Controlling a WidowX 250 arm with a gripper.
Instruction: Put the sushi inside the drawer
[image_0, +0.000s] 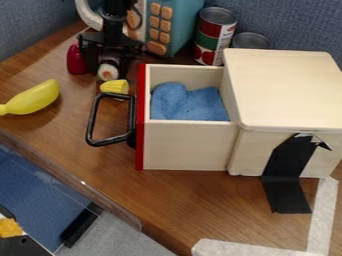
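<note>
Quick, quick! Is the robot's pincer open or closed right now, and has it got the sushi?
Pincer: partly open, right by the sushi, but whether it's got hold of it can't be told.

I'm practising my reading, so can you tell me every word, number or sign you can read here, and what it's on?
No words, numbers or signs can be read for sure.
Can: the print on its label is too small to read.
Orange buttons on the teal box: no numbers I can make out.

Robotics lab, prob. office-type rm, blue fabric partitions (290, 22) behind wood-look desk (200, 200), robot arm (115, 22) nr toy banana (35, 98)
</note>
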